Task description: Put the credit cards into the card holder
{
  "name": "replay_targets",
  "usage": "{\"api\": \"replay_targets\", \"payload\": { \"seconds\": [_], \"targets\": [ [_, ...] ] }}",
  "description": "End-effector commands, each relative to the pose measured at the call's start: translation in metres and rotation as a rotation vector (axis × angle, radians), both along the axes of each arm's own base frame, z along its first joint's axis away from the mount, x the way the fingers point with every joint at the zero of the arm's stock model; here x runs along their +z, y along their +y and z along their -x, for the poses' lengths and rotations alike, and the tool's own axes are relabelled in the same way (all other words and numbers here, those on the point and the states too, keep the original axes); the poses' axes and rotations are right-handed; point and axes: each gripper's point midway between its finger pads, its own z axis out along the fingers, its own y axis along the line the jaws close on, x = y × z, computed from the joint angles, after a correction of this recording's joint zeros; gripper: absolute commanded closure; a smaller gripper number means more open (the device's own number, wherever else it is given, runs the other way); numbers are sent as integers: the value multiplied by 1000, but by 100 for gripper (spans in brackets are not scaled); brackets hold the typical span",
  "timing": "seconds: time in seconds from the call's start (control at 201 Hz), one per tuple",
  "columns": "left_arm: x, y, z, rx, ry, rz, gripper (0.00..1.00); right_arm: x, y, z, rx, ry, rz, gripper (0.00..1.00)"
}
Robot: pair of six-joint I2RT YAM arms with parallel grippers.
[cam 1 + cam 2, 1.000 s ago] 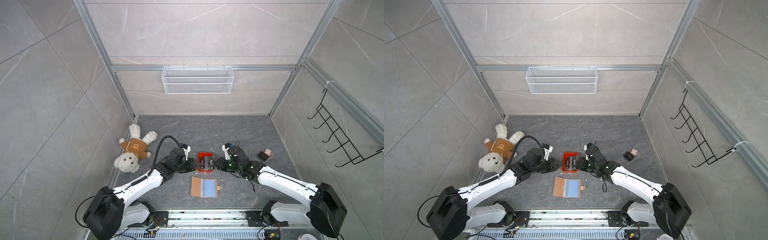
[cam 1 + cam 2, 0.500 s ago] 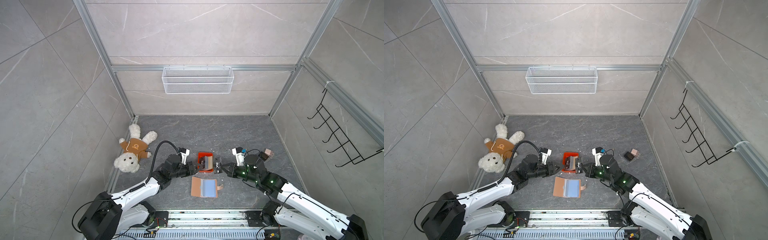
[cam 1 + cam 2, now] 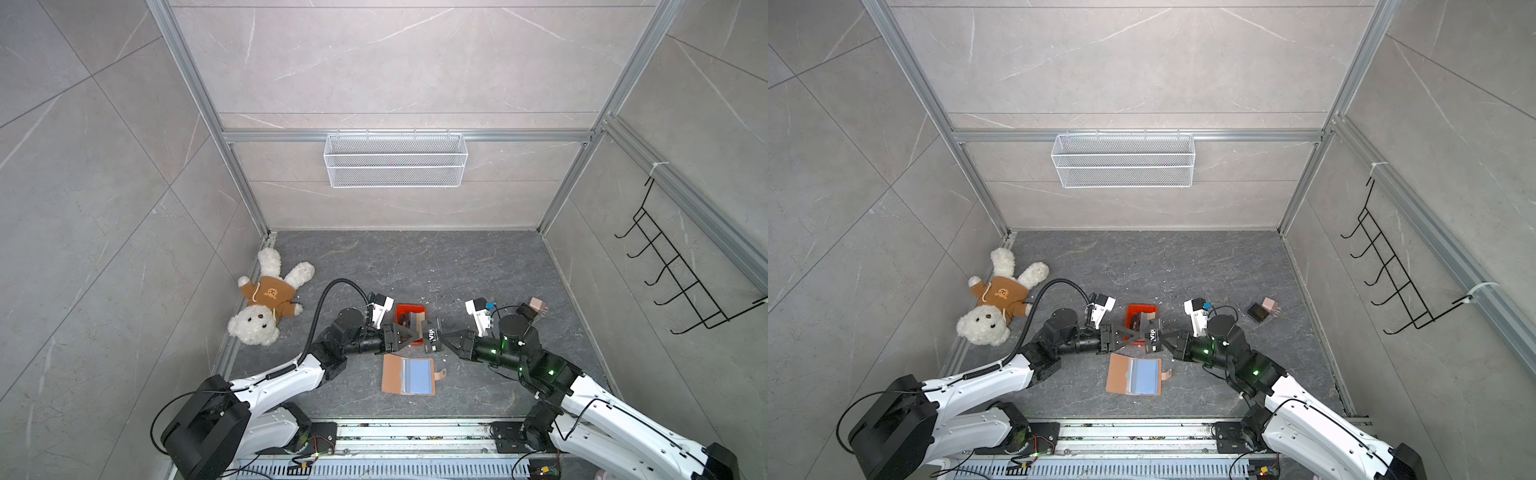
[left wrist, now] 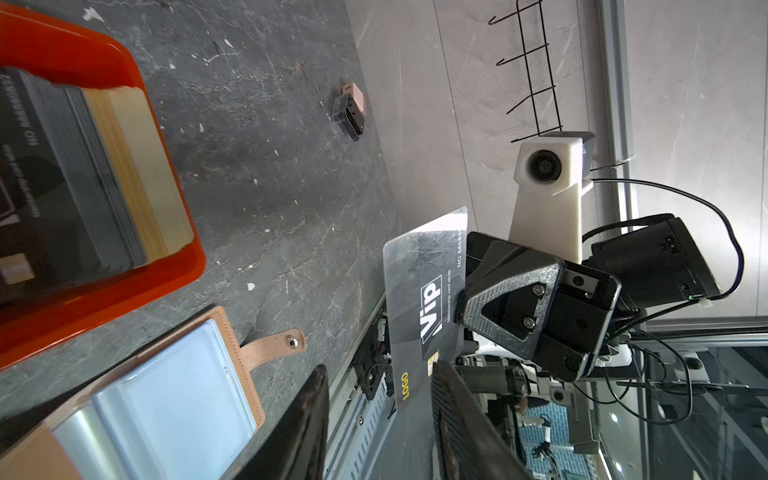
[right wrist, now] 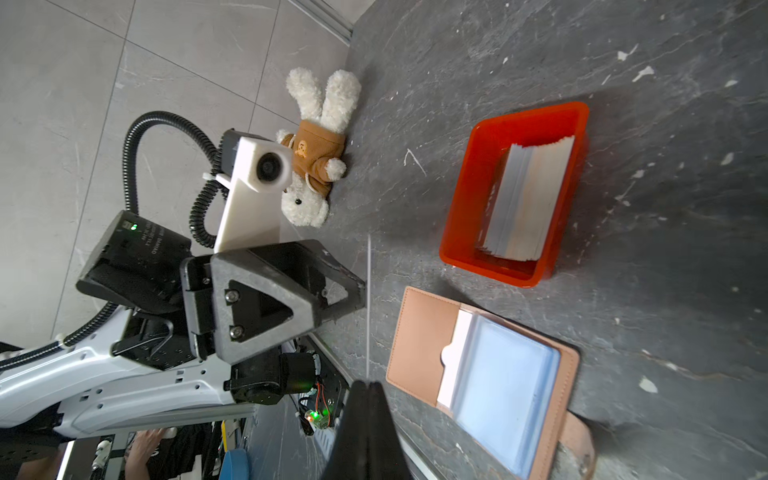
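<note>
Fingers point(image 5: 365, 432) of our right gripper point(image 3: 444, 337) are clamped on one edge of a black VIP card point(image 4: 419, 291), holding it on edge in the air. Our left gripper point(image 3: 411, 335) faces it with jaws apart, straddling the card's free end without pinching it. Nearer our base lies the card holder point(image 3: 409, 374), open flat with its clear sleeves up. The remaining credit cards point(image 5: 528, 199) stand in the red tray point(image 3: 409, 308) just beyond.

We judge this to be the carry-and-align step. Next the card must be tipped flat and aimed at a sleeve mouth, perhaps with the left gripper steadying it.

A second ago both grippers were at the tray. The card has since come out, and the holder has not shifted.
</note>
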Motion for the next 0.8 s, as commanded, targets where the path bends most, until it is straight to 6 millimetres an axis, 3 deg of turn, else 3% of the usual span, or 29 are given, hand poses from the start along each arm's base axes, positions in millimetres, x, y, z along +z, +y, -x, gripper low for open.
{"api": "replay_targets", "payload": {
  "seconds": [0.0, 0.209, 0.498, 0.642, 0.791],
  "targets": [
    [32, -12, 5, -57, -52, 102, 58, 13, 9, 4, 35, -6, -88, 100],
    [43, -16, 2, -53, -53, 193, 68, 9, 15, 5, 49, 19, -145, 100],
    [42, -18, 1, -52, -54, 211, 91, -3, 15, 3, 31, 52, -130, 100],
    [36, -16, -2, -28, -57, 196, 99, -19, 9, 0, -14, 85, -49, 89],
    [27, -14, -6, 2, -45, 146, 100, -30, 6, 5, -32, 75, 68, 82]
  ]
}}
